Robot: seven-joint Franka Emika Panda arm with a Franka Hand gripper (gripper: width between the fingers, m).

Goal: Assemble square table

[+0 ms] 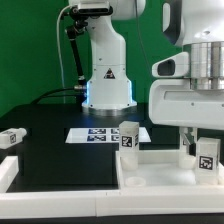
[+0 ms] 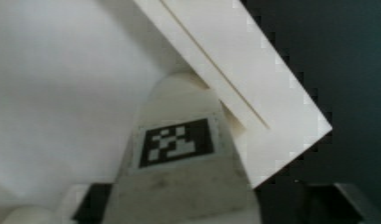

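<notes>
The square table's white slab (image 1: pixel 160 172) with a raised rim lies at the front right, and it fills the wrist view (image 2: pixel 71 85). One tagged leg block (image 1: pixel 128 137) stands on its far left corner. A second tagged leg (image 1: pixel 207 155) stands at the slab's right side between my gripper's (image 1: pixel 200 150) fingers. In the wrist view this leg (image 2: pixel 174 150) lies against one finger (image 2: pixel 89 205), and a dark gap separates it from the other finger (image 2: pixel 347 200). The gripper (image 2: pixel 213 208) looks open around it. A third leg (image 1: pixel 12 138) lies at the far left.
The marker board (image 1: pixel 103 133) lies flat on the black table behind the slab. The robot base (image 1: pixel 105 75) stands at the back centre, with cables to its left. A white border bar (image 1: pixel 8 172) runs along the front left. A green wall is behind.
</notes>
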